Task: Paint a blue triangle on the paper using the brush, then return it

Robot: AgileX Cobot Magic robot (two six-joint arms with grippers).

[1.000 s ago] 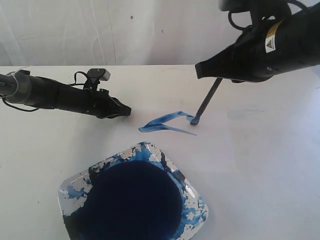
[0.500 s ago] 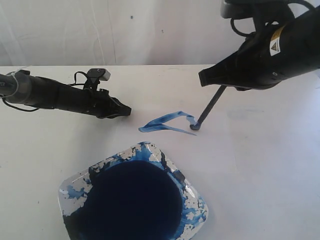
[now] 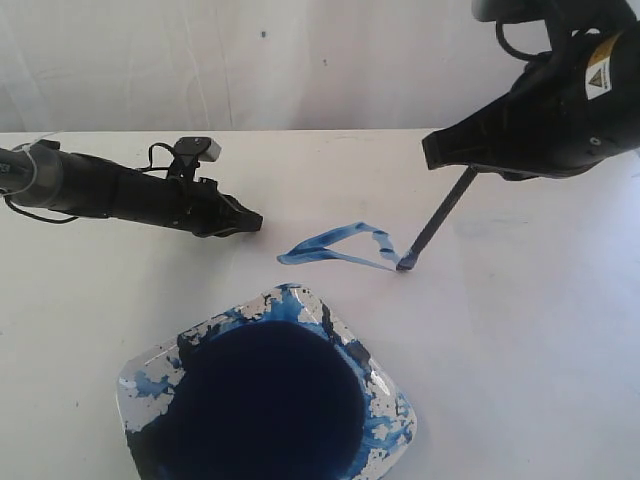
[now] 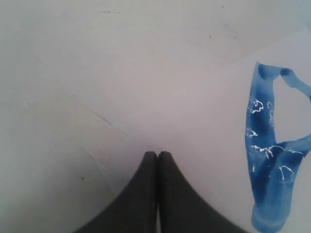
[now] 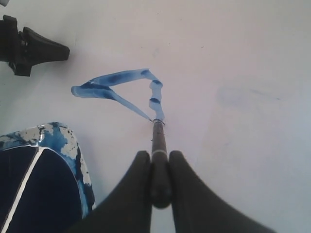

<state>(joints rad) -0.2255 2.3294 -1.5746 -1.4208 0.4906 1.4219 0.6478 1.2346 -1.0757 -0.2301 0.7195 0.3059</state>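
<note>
A blue triangle (image 3: 335, 246) of uneven strokes lies on the white paper (image 3: 470, 300) in the middle of the exterior view; it also shows in the right wrist view as the triangle (image 5: 121, 87) and partly in the left wrist view (image 4: 269, 150). My right gripper (image 5: 159, 154) is shut on the black-handled brush (image 3: 437, 220). The brush slants down, its tip (image 3: 404, 264) touching the paper at the triangle's right corner. My left gripper (image 3: 255, 221) lies shut with nothing in it, low over the table left of the triangle.
A square dish (image 3: 395, 405) splashed with blue holds a dark blue paint pool (image 3: 265, 405) at the front, just below the triangle. The dish's rim (image 5: 80, 155) also shows in the right wrist view. A pale wall stands behind the table.
My right arm has moved to the right and the brush tip has slid a little right and down along the triangle's right corner. The left arm has not moved.
</note>
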